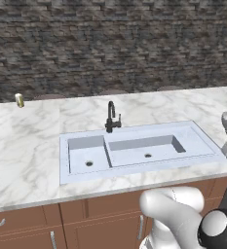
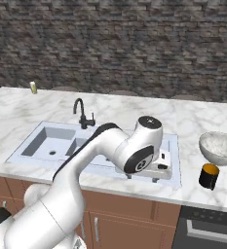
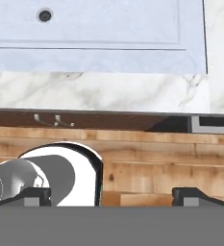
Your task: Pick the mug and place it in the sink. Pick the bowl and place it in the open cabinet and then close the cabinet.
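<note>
A pale blue-white rectangular sink [image 1: 139, 163] sits in a grey-veined white marble counter [image 1: 22, 146]. The small mug [image 2: 209, 176] is black with orange inside; the round bowl [image 2: 220, 148] is mottled grey-white.

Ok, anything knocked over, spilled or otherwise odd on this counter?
Nothing stands out. The mug and bowl sit upright on the marble right of the sink, apart from each other; both basins look bare and dry.

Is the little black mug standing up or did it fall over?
Standing up. In the right base view the mug sits on the counter with its orange inside facing upward, just in front of the bowl.
</note>
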